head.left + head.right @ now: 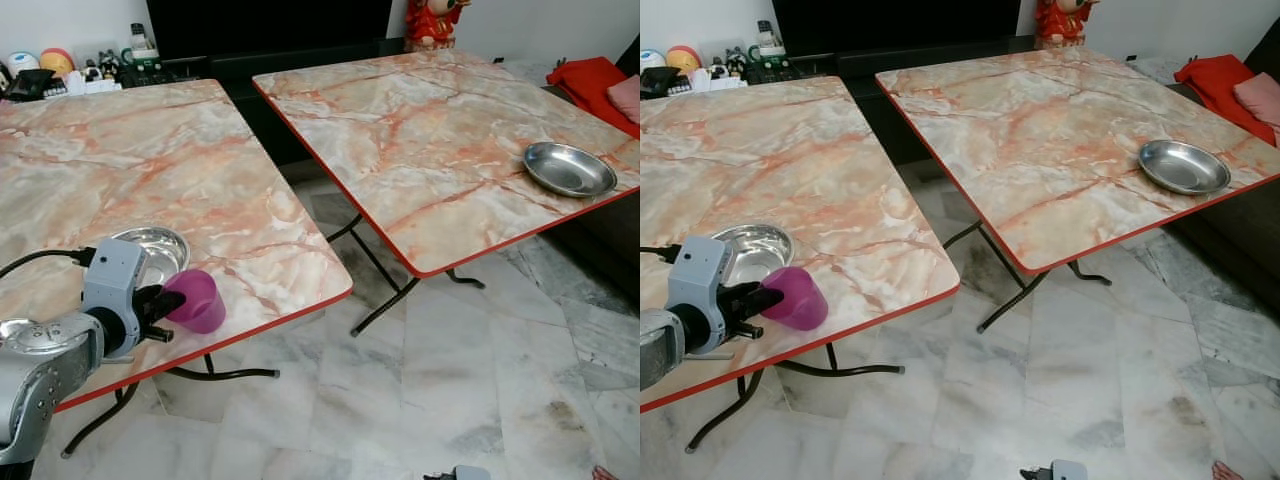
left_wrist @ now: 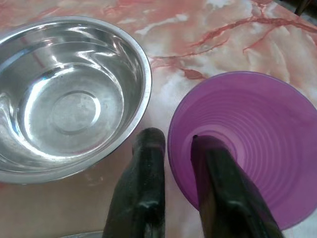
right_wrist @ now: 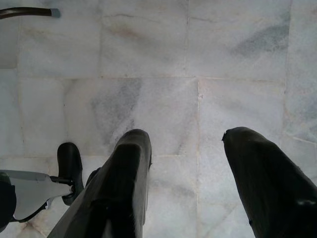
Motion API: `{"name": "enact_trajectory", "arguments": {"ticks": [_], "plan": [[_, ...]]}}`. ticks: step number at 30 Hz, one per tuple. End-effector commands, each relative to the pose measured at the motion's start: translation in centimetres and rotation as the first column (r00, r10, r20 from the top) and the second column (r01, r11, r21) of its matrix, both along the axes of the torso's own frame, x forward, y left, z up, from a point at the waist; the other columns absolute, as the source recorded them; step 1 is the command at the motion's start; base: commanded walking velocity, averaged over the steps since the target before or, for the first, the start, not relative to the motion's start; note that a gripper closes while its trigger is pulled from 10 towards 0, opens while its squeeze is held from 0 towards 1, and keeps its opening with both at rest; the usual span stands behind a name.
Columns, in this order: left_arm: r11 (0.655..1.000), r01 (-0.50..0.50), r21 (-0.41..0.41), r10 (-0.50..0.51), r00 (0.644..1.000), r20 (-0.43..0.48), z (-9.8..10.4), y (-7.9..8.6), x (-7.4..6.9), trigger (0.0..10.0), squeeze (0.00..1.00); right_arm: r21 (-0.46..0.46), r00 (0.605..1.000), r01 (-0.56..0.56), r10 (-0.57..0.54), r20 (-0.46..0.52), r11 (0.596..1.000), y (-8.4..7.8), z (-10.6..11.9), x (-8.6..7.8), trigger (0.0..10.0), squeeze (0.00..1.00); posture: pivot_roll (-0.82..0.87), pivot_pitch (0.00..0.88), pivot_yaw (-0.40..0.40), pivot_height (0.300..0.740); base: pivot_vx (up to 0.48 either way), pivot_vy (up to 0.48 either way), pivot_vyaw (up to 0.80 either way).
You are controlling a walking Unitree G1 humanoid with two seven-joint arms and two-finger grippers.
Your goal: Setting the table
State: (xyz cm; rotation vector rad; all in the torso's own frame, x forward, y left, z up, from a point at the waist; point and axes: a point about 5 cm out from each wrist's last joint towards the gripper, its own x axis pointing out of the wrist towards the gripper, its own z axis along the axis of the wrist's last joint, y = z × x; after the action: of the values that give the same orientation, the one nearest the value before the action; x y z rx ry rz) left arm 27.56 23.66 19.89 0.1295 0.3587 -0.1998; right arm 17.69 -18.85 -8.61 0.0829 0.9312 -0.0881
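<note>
Your left tool [image 1: 172, 304] straddles the rim of the purple cup [image 1: 198, 299], low over the near corner of the left desk [image 1: 150, 170], just beside the steel bowl [image 1: 150, 252]. From the left wrist you can see one finger [image 2: 218, 163] inside the cup and the other outside. A steel plate [image 1: 569, 168] sits on the right desk [image 1: 430, 130]. Your right tool [image 3: 183, 168] hangs spread apart over the marble floor [image 3: 148, 74].

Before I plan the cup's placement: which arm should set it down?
Left. Its hand straddles the cup rim beside the bowl; the right hand hangs open over the floor.
</note>
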Motion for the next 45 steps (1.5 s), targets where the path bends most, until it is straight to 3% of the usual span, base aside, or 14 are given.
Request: {"name": "enact_trajectory", "arguments": {"ticks": [1, 20, 24, 26, 27, 29, 31, 32, 36, 37, 38, 40, 45], "plan": [[1.0, 0.001, 0.023, 0.0, 1.0, -0.004, 0.3, 0.1, -0.1, 0.0, 0.0, 0.002, 1.0, 0.013, -0.013, -0.029, 1.0, -0.1, -0.3, -0.7, 10.0, 0.0, 0.19, 0.137, -0.059, 0.74, 0.0, 0.0, 0.0], [1.0, 0.002, 0.017, -0.003, 1.0, 0.008, 0.0, 0.0, -0.3, 0.0, 0.0, 0.001, 0.999, 0.015, -0.015, -0.03, 1.0, -0.1, -0.3, -0.7, 10.0, 0.0, 0.19, 0.131, -0.062, 0.74, 0.0, 0.0, 0.0], [0.993, -0.072, -0.094, 0.084, 0.988, 0.13, 0.0, 0.2, -0.2, 0.0, 0.0, 0.002, 0.999, 0.017, -0.017, -0.03, 1.0, -0.1, -0.4, -0.8, 10.0, 0.0, 0.18, 0.121, -0.054, 0.74, 0.0, 0.0, 0.0], [0.974, -0.078, -0.213, 0.132, 0.959, 0.252, 0.7, -0.1, -0.4, 0.0, 0.0, 0.001, 0.999, 0.02, -0.02, -0.03, 1.0, -0.1, -0.4, -0.8, 10.0, 0.0, 0.17, 0.115, -0.058, 0.74, 0.0, 0.0, 0.0], [0.974, -0.078, -0.213, 0.132, 0.959, 0.252, 0.7, -0.1, -0.4, 0.0, 0.0, 0.001, 0.999, 0.02, -0.02, -0.03, 1.0, -0.1, -0.4, -0.8, 10.0, 0.0, 0.17, 0.115, -0.058, 0.74, 0.0, 0.0, 0.0], [0.952, -0.108, -0.286, 0.206, 0.917, 0.342, 1.5, 0.4, -0.5, 0.0, 0.0, -0.002, 0.999, 0.018, -0.018, -0.031, 1.0, -0.2, -0.4, -0.8, 10.0, 0.0, 0.18, 0.109, -0.063, 0.74, 0.0, 0.0, 0.0], [0.947, -0.115, -0.299, 0.225, 0.903, 0.367, 1.6, 0.7, -0.6, 0.0, 0.0, -0.003, 0.999, 0.017, -0.017, -0.032, 1.0, -0.2, -0.4, -0.8, 10.0, 0.0, 0.17, 0.106, -0.064, 0.74, 0.0, 0.0, 0.0], [0.929, -0.109, -0.354, 0.249, 0.891, 0.38, 1.6, 1.0, -0.7, 0.0, 0.0, -0.005, 0.999, 0.016, -0.016, -0.032, 1.0, -0.2, -0.4, -0.8, 10.0, 0.0, 0.17, 0.103, -0.065, 0.74, 0.0, 0.0, 0.0], [0.919, -0.072, -0.388, 0.243, 0.88, 0.409, 1.6, 0.7, -1.0, 0.0, 0.0, -0.006, 0.999, 0.016, -0.016, -0.031, 1.0, -0.4, -0.4, -0.9, 10.0, 0.0, 0.17, 0.098, -0.067, 0.74, 0.0, 0.0, 0.0], [0.925, -0.075, -0.371, 0.245, 0.867, 0.434, 1.7, 0.6, -1.1, 8.3, 0.0, -0.007, 0.999, 0.015, -0.015, -0.031, 1.0, -0.4, -0.4, -0.9, 10.0, 0.0, 0.17, 0.097, -0.072, 0.74, 0.0, 0.0, 0.0], [0.927, -0.082, -0.367, 0.254, 0.856, 0.451, 1.6, 0.6, -1.1, 10.0, 0.0, -0.008, 0.999, 0.015, -0.015, -0.031, 1.0, -0.4, -0.4, -0.9, 10.0, 0.0, 0.17, 0.097, -0.072, 0.74, 0.0, 0.0, 0.0], [0.926, -0.092, -0.365, 0.27, 0.839, 0.472, 1.2, 0.8, -1.1, 10.0, 0.0, -0.009, 0.999, 0.013, -0.013, -0.03, 1.0, -0.5, -0.3, -0.8, 10.0, 0.0, 0.17, 0.103, -0.079, 0.74, 0.0, 0.0, 0.0], [0.966, -0.061, -0.25, 0.182, 0.849, 0.496, -0.2, 0.2, -0.9, 10.0, 0.0, -0.011, 1.0, 0.007, -0.007, -0.026, 1.0, -0.5, -0.3, -0.7, 10.0, 0.0, 0.18, 0.12, -0.087, 0.74, 0.0, 0.0, 0.0]]}}
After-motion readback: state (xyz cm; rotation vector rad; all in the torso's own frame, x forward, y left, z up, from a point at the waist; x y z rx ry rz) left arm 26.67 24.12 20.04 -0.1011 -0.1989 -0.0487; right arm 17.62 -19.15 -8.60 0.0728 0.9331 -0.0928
